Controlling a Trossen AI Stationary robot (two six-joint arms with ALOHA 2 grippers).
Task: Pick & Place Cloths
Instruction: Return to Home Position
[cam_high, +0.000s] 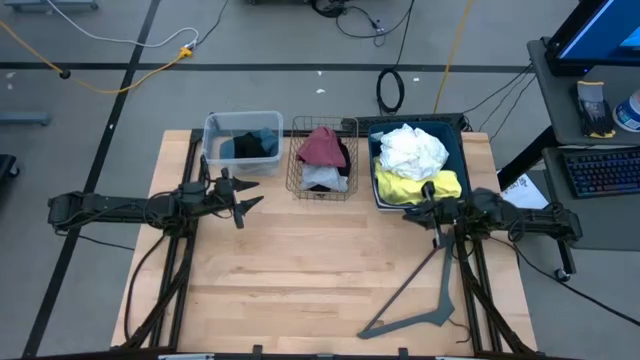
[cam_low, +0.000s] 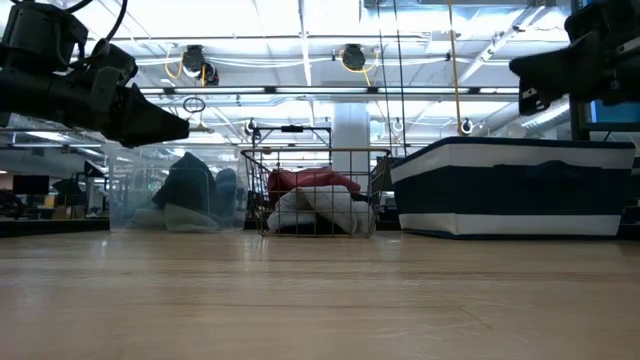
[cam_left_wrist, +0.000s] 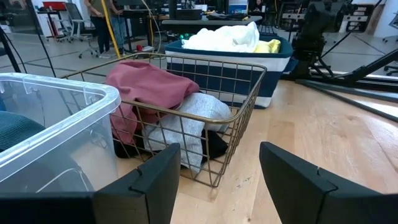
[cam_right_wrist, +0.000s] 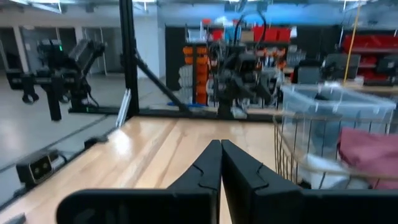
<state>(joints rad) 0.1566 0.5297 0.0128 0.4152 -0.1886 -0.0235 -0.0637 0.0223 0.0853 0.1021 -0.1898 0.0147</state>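
**Now that every cloth is binned, only the arms' retreat looks left**

As no cloth shows loose on the table, the sorting looks done. Across the upper middle of the high view stand three containers in a row. The clear bin on the left holds a dark blue cloth. The wire basket in the centre holds a maroon cloth atop a grey one. The blue bin on the right holds a white cloth and a yellow one. A hanger lies at lower right, no part of the job.

The left gripper hangs at centre left, just before the clear bin, its fingers partly open and empty. The right gripper hovers at the blue bin's front edge, its jaws pressed together with nothing between them. What remains, I judge, is drawing both arms home.
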